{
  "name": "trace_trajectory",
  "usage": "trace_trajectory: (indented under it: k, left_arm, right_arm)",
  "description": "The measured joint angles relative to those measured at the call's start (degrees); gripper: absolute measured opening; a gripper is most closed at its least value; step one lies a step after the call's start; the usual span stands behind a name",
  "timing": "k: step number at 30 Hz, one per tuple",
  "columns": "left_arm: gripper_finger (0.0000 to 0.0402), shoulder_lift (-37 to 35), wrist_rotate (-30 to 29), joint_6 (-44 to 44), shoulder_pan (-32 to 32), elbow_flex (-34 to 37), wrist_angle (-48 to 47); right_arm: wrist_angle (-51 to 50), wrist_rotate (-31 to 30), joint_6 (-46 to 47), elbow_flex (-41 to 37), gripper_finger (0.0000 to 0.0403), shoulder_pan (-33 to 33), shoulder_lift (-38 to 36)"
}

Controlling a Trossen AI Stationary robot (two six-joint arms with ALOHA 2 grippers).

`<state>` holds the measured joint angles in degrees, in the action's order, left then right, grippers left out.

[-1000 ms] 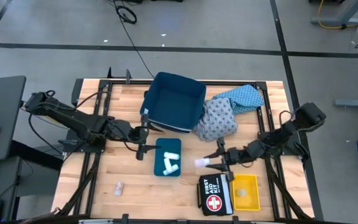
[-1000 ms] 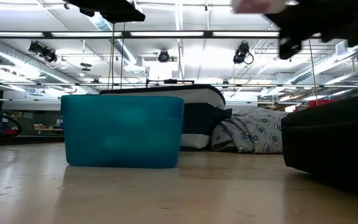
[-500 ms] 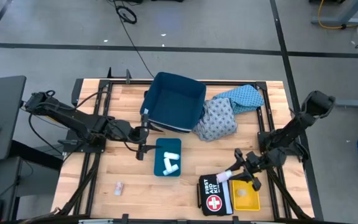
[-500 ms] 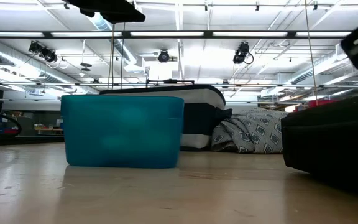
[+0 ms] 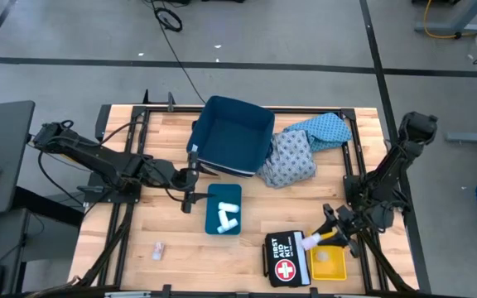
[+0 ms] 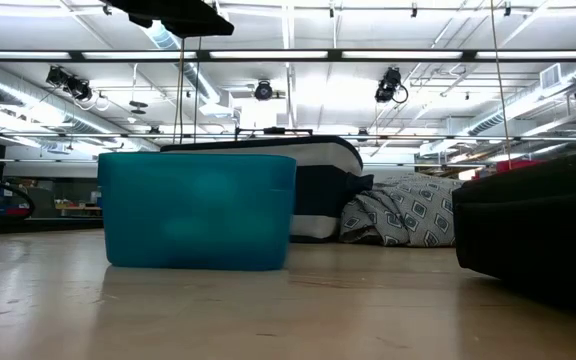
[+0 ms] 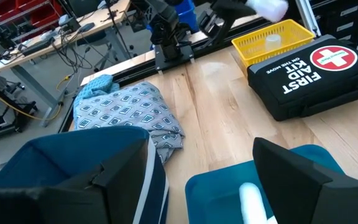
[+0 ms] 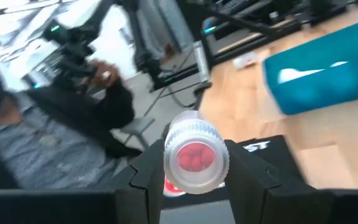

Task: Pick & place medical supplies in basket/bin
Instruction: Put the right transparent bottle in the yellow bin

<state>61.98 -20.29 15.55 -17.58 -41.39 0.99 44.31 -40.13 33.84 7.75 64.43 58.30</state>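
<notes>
Pale packet (image 5: 158,247) lies alone on wood table (image 5: 247,248) at approx 7 o'clock in high view. Left gripper (image 5: 190,184) hovers w/ fingers spread wide and empty, between dark-blue bin (image 5: 232,135) at its 1 o'clock and teal tray (image 5: 223,209) at its 5. Tray holds white rolls (image 5: 226,213); left wrist view shows one roll (image 7: 252,202) close up between the parted fingers, low view shows only tray's outer wall (image 6: 197,211). Patterned cloths (image 5: 301,148) sit heaped against bin's 3 o'clock side; low view shows only the grey-blue one (image 6: 398,219). Black first aid kit (image 5: 285,259) lies at 5 o'clock, touching yellow basket (image 5: 328,256). Right gripper (image 5: 322,235) is over kit/basket edge, clamped on a clear vial (image 5: 310,241). Right wrist view alone shows red pills inside vial (image 8: 195,157), fingers pressed to both sides, plus a person blurred beyond.
</notes>
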Motion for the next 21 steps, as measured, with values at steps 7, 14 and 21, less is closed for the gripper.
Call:
trace_trajectory:
  k: [7,14,21]
  left_arm:
    - [0.0275,0.01,0.0,-0.12,0.0,0.0,0.0]
    - [0.0275,0.0,0.0,-0.42,0.0,0.0,0.02]
    - [0.0275,0.0,0.0,-0.48,0.0,0.0,0.04]
  right_arm:
    - [-2.27,-1.0,1.38,0.0,0.0133,7.05,0.13]
    - [-11.7,-7.02,14.41,0.02,0.0133,12.25,0.17]
    - [-15.26,-9.61,17.27,0.02,0.0133,12.98,0.17]
